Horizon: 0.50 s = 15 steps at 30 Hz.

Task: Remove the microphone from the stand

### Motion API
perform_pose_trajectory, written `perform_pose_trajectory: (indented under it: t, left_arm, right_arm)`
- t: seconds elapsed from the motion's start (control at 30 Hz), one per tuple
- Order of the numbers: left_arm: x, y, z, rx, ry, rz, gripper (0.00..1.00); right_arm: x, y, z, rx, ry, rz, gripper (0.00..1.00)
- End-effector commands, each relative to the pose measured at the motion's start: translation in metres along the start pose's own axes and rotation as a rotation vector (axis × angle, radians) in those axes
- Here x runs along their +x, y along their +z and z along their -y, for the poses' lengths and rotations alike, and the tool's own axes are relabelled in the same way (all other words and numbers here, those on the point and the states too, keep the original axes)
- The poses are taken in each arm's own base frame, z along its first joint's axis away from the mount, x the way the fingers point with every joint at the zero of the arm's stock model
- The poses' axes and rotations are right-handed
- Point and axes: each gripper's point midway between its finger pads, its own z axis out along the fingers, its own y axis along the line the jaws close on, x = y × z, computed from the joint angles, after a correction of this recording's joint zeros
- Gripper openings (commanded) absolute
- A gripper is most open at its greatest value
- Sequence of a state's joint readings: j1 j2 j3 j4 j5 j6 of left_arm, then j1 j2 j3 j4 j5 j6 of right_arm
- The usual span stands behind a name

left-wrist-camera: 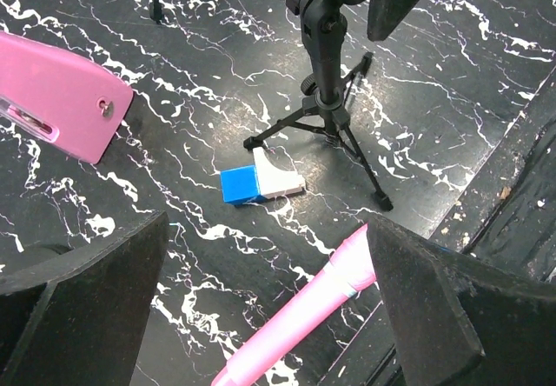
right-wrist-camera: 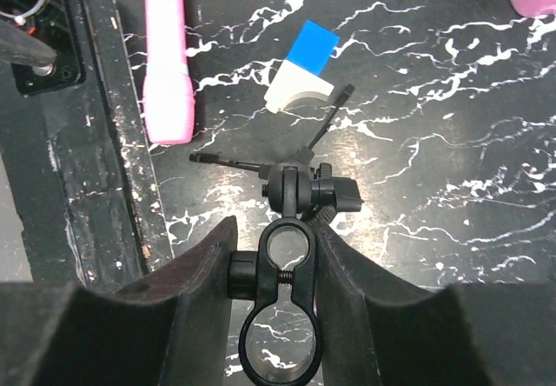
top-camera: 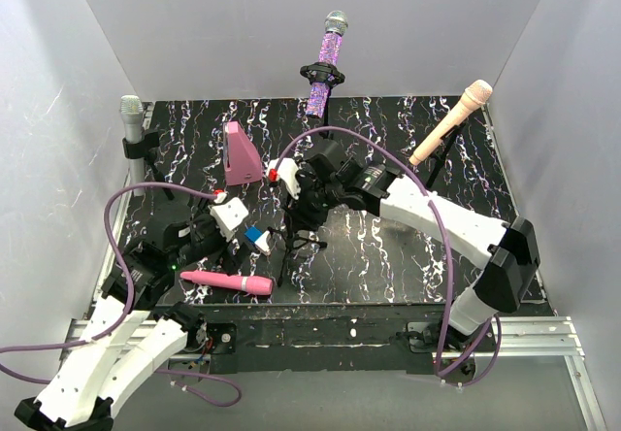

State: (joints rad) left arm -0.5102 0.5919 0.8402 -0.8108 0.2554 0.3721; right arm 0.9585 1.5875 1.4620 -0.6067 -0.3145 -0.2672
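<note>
A pink microphone [top-camera: 228, 281] lies flat on the black marbled table near its front edge, clear of any stand; it also shows in the left wrist view [left-wrist-camera: 304, 316] and the right wrist view [right-wrist-camera: 165, 56]. A small black tripod stand [top-camera: 296, 229] stands mid-table with its ring clip [right-wrist-camera: 282, 316] empty. My right gripper [top-camera: 303, 196] is shut on that clip, as the right wrist view [right-wrist-camera: 278, 247] shows. My left gripper [top-camera: 209, 242] is open and empty, hovering high above the table, its jaws wide apart in the left wrist view [left-wrist-camera: 268, 229].
A blue and white block [top-camera: 257, 240] lies beside the tripod. A pink wedge [top-camera: 241, 154] stands behind it. Microphones on stands: silver [top-camera: 133, 120] far left, purple glitter [top-camera: 328, 62] at the back, peach [top-camera: 451, 120] at the right. White walls enclose three sides.
</note>
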Motion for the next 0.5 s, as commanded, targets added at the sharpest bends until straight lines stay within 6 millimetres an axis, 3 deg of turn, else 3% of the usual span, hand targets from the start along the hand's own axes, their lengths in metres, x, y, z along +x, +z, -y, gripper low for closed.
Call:
perform_pose_trajectory:
  t: [0.0, 0.1, 0.2, 0.47]
  left_arm:
    - [-0.005, 0.004, -0.002, -0.001, -0.018, 0.028, 0.98]
    - [-0.006, 0.006, -0.004, -0.004, -0.015, 0.030, 0.98]
    - [-0.007, 0.010, -0.007, -0.013, -0.019, 0.033, 0.98]
    - [-0.010, 0.026, -0.012, -0.005, -0.026, 0.035, 0.98]
  right_arm:
    - [-0.023, -0.024, 0.020, 0.140, -0.039, 0.032, 0.39]
    - [-0.018, -0.036, 0.033, 0.238, -0.043, 0.027, 0.31]
    - [-0.009, -0.053, 0.046, 0.317, -0.039, 0.015, 0.28]
    - [0.043, -0.102, 0.109, 0.485, 0.177, -0.040, 0.27]
